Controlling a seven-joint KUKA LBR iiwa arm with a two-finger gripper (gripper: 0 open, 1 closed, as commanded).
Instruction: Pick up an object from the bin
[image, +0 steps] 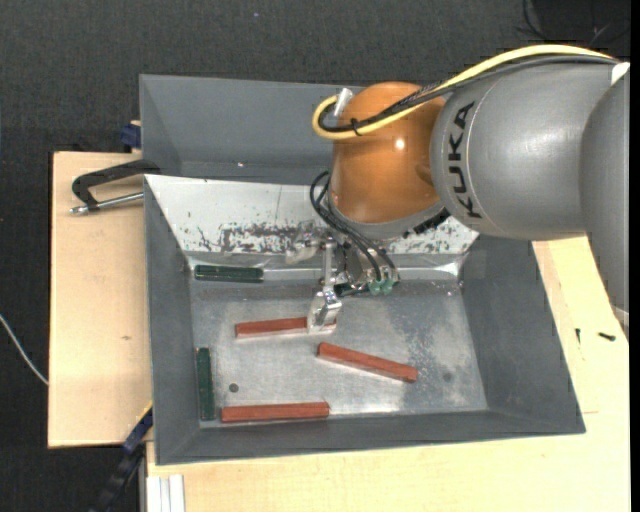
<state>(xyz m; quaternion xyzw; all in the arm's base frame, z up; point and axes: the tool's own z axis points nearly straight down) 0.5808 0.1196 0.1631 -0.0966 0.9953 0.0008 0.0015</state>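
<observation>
Five sticks in grey bin (168, 330): three red-brown, two dark green. Claw (324, 312) low over bin floor, tip at right end of first red-brown stick (270, 327), which runs leftward from it. Whether claw is wide, narrow or gripping: cannot tell. Second red-brown stick (367, 362) just below-right of claw, tilted. Third red-brown stick (274, 411) well below-left, along near wall. Upper green stick (228, 272) up-left of claw. Lower green stick (204, 382) far below-left, along left wall.
</observation>
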